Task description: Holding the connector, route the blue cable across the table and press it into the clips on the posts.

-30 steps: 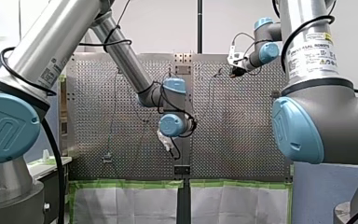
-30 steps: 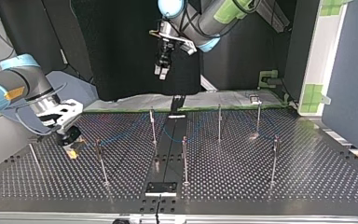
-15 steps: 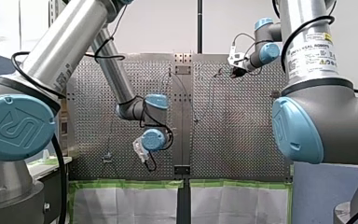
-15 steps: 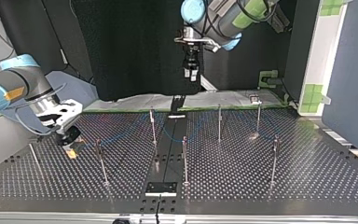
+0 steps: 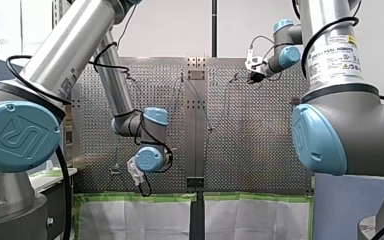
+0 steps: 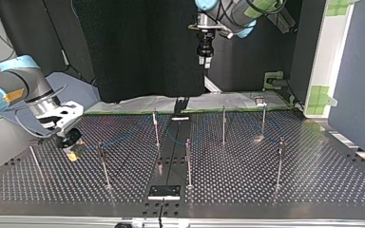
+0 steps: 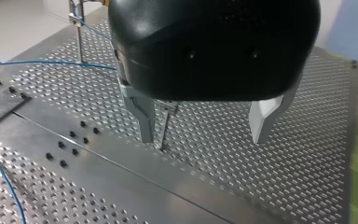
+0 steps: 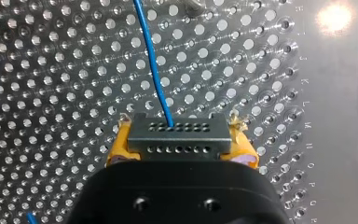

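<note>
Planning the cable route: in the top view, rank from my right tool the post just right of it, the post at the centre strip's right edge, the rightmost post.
1. Post right of the tool: by my right tool.
2. Strip-edge post: mid-table.
3. Rightmost post: view's far right.

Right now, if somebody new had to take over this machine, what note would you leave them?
My left pincer is open and empty, hanging above the table.
My right pincer is shut on the connector, low over the table at the top view's left.
The cable runs from the connector out across the table among the posts.
Done: connector gripped.
Left: check the clips, since these views do not show which ones hold the cable, then press it into the rest.
</note>
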Controlling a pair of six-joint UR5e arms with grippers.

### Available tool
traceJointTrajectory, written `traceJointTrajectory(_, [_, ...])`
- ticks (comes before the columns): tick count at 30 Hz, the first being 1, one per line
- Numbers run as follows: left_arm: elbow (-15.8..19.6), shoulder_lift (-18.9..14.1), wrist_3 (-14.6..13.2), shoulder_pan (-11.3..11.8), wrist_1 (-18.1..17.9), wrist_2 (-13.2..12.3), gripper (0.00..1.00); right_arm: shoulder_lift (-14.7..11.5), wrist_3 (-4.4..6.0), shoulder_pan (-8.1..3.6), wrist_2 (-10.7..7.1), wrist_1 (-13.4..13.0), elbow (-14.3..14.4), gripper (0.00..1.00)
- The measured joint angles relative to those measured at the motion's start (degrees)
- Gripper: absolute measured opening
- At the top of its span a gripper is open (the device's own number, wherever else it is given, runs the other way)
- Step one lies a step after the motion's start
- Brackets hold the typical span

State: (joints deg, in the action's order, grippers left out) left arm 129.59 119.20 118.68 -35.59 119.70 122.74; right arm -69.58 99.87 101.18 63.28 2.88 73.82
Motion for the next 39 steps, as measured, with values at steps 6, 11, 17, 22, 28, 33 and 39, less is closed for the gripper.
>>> traceJointTrajectory(6, [1.45, 0.01, -0.11, 0.05, -0.07, 0.0, 1.0, 0.0, -0.01, 0.02, 0.01, 0.0, 0.05, 0.0])
traceJointTrajectory(11, [1.54, 0.01, -0.12, 0.06, -0.07, 0.0, 1.0, 0.0, -0.01, 0.03, 0.01, 0.01, 0.06, 0.0])
traceJointTrajectory(17, [1.56, 0.01, -0.12, 0.06, -0.07, 0.0, 1.0, 0.0, -0.01, 0.03, 0.01, 0.01, 0.06, 0.0])
traceJointTrajectory(22, [1.56, 0.01, -0.12, 0.06, -0.07, 0.0, 1.0, 0.0, -0.02, 0.02, 0.01, 0.01, 0.06, 0.0])
traceJointTrajectory(28, [1.56, 0.01, -0.12, 0.06, -0.08, 0.0, 1.0, 0.0, -0.01, 0.02, 0.01, 0.01, 0.06, 0.0])
traceJointTrajectory(33, [1.56, 0.01, -0.12, 0.06, -0.07, 0.0, 1.0, 0.0, -0.02, 0.03, 0.01, 0.01, 0.06, 0.0])
traceJointTrajectory(39, [1.56, 0.01, -0.12, 0.06, -0.07, 0.0, 1.0, 0.0, -0.01, 0.03, 0.01, 0.0, 0.06, 0.0])
